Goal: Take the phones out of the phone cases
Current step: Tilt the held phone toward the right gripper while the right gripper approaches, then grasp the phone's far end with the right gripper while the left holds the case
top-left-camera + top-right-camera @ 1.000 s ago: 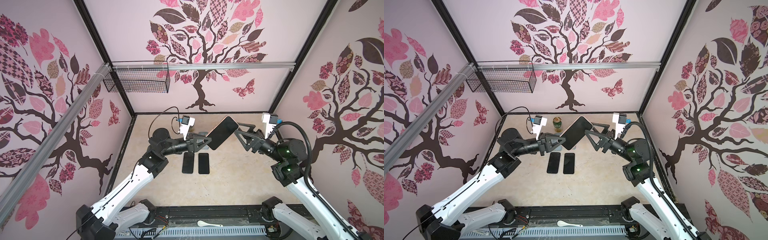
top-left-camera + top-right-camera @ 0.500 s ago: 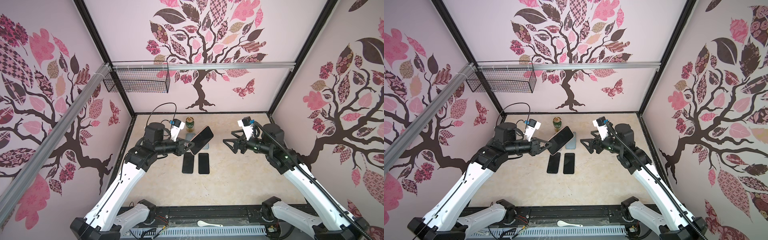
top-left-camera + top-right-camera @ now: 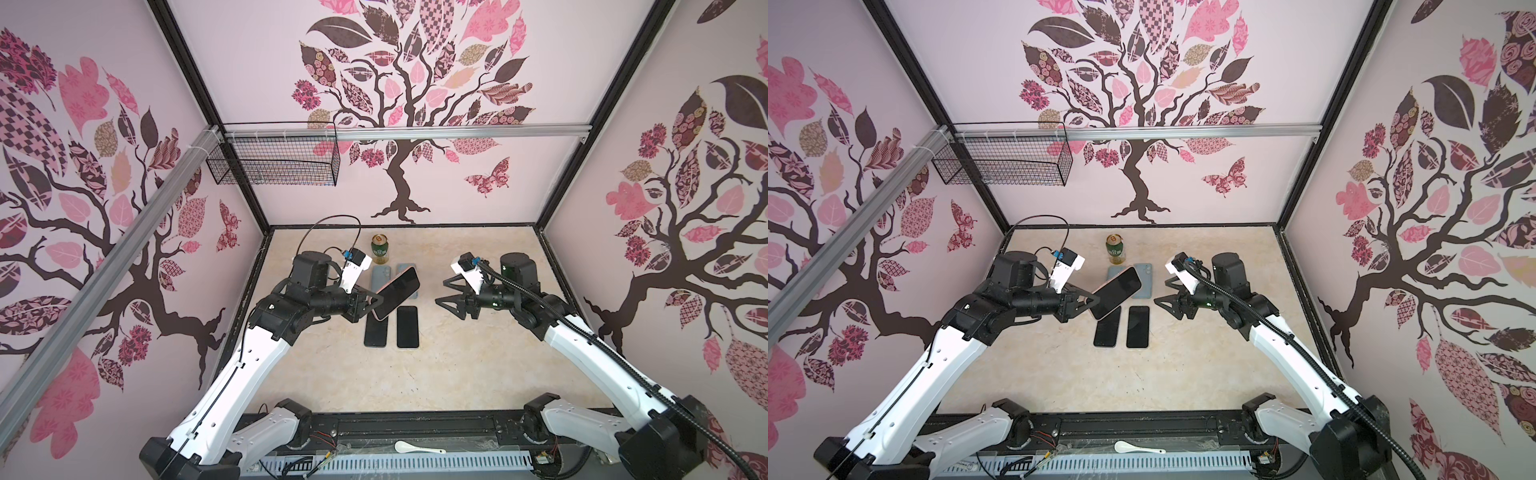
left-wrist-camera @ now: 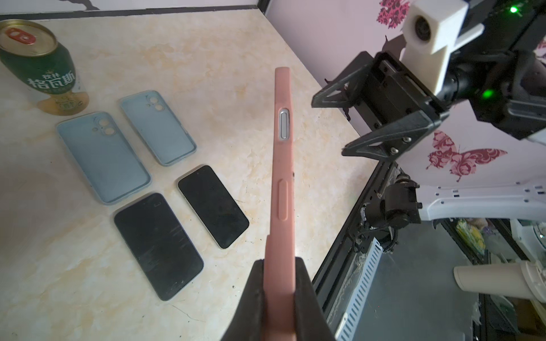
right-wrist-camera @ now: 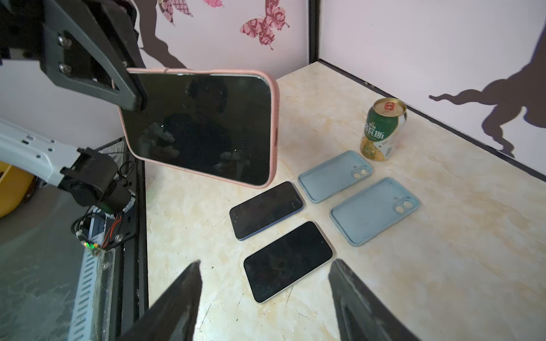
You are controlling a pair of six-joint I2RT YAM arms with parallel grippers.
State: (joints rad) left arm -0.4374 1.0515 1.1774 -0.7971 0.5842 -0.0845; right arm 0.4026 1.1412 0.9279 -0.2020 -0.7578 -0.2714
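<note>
Bare phones (image 3: 377, 330), blue cases (image 4: 103, 156) and a can (image 3: 380, 249) lay below; my left gripper (image 4: 279, 265) clamped the pink case (image 4: 282, 177) around the dark phone (image 5: 201, 127); right gripper (image 3: 440, 291) parted, empty.

Cased phone (image 3: 1116, 298) aloft near two bare phones (image 3: 1105, 330) side by side on table (image 3: 1183, 374), empty cases (image 3: 1142, 283) behind, can (image 3: 1114, 249) rearmost.

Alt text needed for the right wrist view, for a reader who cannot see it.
The left gripper holds a phone in a pink case above the table, its dark screen facing the camera. On the table lie two bare phones and two empty light-blue cases, with a green can nearby. The right gripper is open and empty.
</note>
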